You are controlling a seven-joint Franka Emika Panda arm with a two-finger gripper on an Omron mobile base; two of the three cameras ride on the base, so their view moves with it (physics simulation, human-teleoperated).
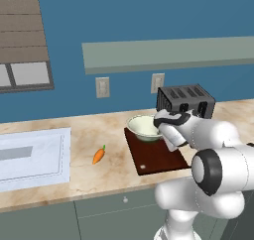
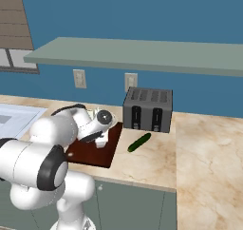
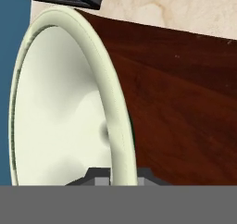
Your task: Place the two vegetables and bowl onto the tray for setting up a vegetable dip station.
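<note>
Bowl (image 1: 143, 127) rim is pinched by the gripper (image 3: 118, 174) over the tray (image 1: 158, 157); carrot (image 1: 99, 155) and cucumber (image 2: 139, 142) are left on the counter (image 1: 99, 135).

The marble counter (image 1: 99, 172) carries the tray (image 1: 158, 157), carrot (image 1: 98, 155), cucumber (image 2: 139, 142), toaster (image 2: 148, 109) and sink area (image 1: 32, 157).

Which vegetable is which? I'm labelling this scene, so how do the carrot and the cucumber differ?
The carrot is orange with a green tip; the cucumber is plain dark green. The carrot lies between the sink and the tray; the cucumber lies before the toaster. Both rest on the counter, off the tray.
</note>
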